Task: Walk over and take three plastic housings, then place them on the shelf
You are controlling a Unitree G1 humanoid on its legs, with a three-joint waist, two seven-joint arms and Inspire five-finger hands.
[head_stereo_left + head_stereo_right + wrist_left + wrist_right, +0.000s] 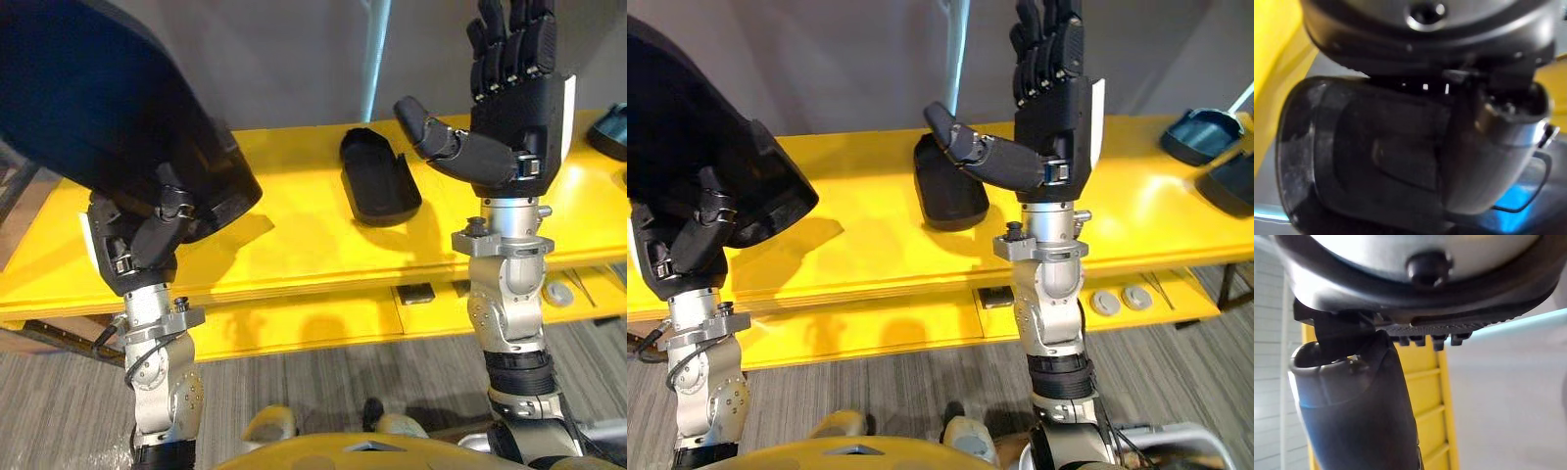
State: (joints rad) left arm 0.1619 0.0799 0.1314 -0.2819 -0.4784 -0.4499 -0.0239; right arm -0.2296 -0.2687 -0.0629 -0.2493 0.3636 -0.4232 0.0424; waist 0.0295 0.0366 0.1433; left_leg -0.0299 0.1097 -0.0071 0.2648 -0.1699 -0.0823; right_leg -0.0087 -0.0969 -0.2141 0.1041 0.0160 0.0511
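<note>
The left hand [137, 245] is curled round the near edge of a black plastic housing [108, 108], held raised at the left above the yellow table [294, 245]. The right hand [514, 117] is raised, spread and empty. A second housing [377, 181] lies on the table between them; its rim is best gripped from above. The held housing's far end is cut off.

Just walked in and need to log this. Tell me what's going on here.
The robot stands at a yellow shelf. Its left hand grips a large black housing, held up near the shelf's left end. Its right hand is up, open and empty. A second housing lies on the shelf between the arms, and two more dark housings sit at the far right.
</note>
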